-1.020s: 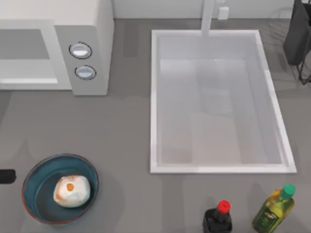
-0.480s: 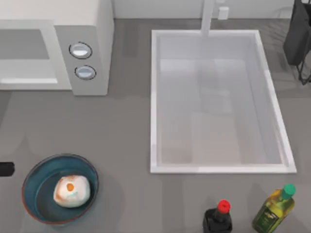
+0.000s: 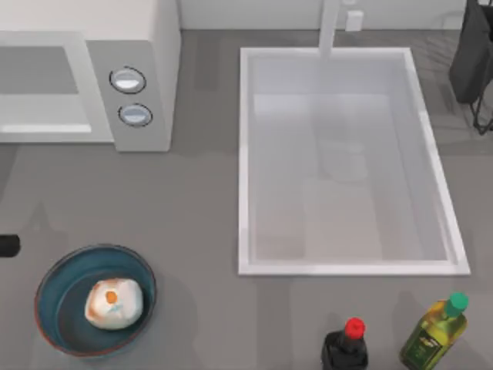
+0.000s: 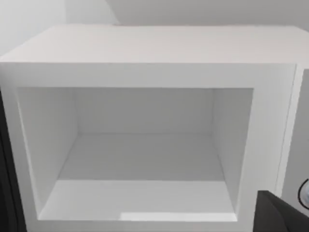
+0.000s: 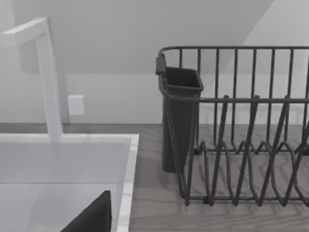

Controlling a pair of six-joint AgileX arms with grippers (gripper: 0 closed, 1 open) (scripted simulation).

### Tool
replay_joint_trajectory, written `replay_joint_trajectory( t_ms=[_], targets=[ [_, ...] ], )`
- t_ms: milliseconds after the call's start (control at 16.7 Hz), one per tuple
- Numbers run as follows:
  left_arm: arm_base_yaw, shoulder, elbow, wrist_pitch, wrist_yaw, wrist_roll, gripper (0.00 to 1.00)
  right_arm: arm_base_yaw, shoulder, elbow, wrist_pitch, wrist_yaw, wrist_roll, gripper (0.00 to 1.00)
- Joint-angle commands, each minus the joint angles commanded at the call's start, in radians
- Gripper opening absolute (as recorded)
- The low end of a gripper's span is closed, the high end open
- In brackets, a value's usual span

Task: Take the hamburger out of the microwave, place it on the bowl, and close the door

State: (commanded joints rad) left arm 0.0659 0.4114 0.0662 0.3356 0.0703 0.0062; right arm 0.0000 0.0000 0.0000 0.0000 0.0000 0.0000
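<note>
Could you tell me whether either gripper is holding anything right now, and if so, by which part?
Nothing looks held. The hamburger sits free in the bowl, and the microwave cavity facing the left wrist camera is empty. Whether either gripper's fingers are open cannot be told.

Matt white microwave (image 3: 131,46); glossy blue bowl (image 3: 54,293); dark wire rack (image 5: 241,145).

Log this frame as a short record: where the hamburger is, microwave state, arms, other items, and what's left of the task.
hamburger: resting inside the bowl, near the table's front left
microwave: cavity empty, front uncovered in the left wrist view
left arm: dark tip at the top view's left edge, beside the bowl
right arm: parked at the far right
other items: sink, two bottles front right, dish rack
remaining: pick up the hamburger, put it in the microwave, then close the door
</note>
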Motion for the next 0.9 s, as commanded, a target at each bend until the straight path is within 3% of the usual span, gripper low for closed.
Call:
replay_joint_trajectory(
  t_ms=[420,720,900],
  targets=[
    [-0.015,0.022,0.008,0.016,-0.012,0.000,0.00,0.000,0.000,0.000,0.000,0.000,0.000,1.00],
    [-0.181,-0.042,0.052,-0.092,-0.178,-0.002,0.00,0.000,0.000,0.000,0.000,0.000,0.000,1.00],
    [-0.225,-0.070,0.064,-0.130,-0.223,-0.002,0.00,0.000,0.000,0.000,0.000,0.000,0.000,1.00]
  ],
)
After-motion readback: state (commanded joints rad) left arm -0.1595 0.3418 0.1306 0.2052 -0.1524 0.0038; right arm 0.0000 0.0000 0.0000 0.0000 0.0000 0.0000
